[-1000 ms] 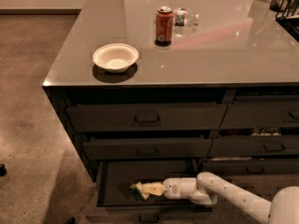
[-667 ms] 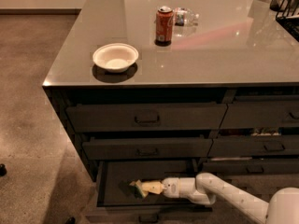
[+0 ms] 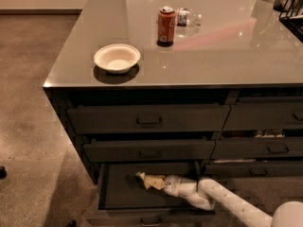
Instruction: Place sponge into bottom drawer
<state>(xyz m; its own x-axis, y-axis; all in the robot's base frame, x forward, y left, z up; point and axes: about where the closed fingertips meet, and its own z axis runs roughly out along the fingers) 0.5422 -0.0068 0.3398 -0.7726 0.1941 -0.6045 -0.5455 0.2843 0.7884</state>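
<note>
The bottom drawer (image 3: 118,193) of the wider stack is pulled open, a dark shallow tray with a small handle at its front edge. The pale yellow sponge (image 3: 150,181) is inside it, near the middle, low over the drawer floor. My cream gripper (image 3: 163,183) reaches in from the right and is shut on the sponge's right end. My white arm (image 3: 227,200) runs back to the lower right corner.
Two closed drawers (image 3: 149,119) sit above the open one. Narrower drawers (image 3: 265,148) stand to the right. On the grey countertop (image 3: 227,56) are a white bowl (image 3: 117,58), a red soda can (image 3: 166,25) and a clear plastic item (image 3: 187,17). Bare floor lies left.
The gripper and sponge have moved several centimetres toward the back inside the drawer and turned a little; the arm has shifted with them.
</note>
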